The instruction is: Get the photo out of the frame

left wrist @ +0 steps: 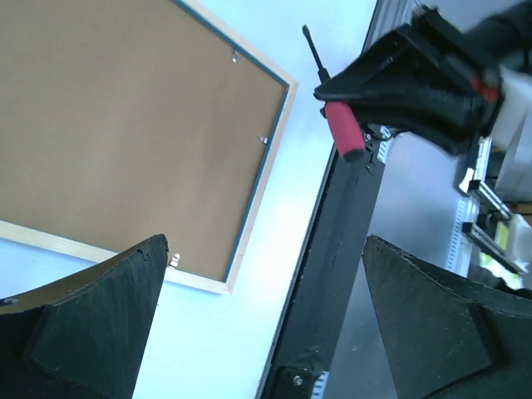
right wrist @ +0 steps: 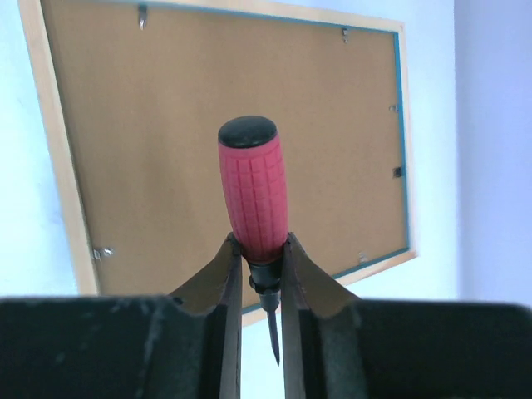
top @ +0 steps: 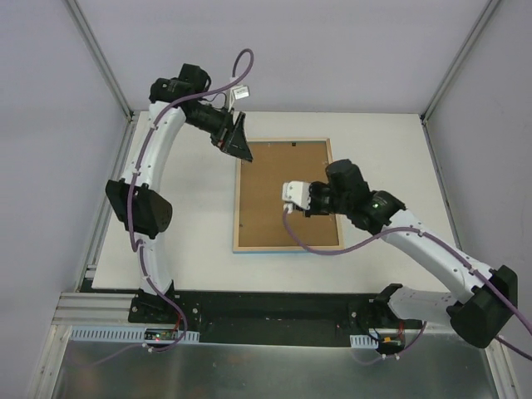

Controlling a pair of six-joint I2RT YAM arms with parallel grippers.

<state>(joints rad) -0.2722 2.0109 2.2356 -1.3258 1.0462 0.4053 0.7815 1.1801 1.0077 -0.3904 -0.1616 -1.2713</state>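
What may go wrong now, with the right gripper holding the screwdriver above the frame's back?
1. The right gripper pinches the red screwdriver only at its neck, so it may twist against a metal tab.
2. The left gripper is open, so the frame may slide.
3. The tip may gouge the backing board.

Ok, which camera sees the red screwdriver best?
The right wrist view: the screwdriver fills the middle, red handle clamped in the right gripper, dark tip showing. The left wrist view shows it smaller and farther off. In the top view I cannot make it out.
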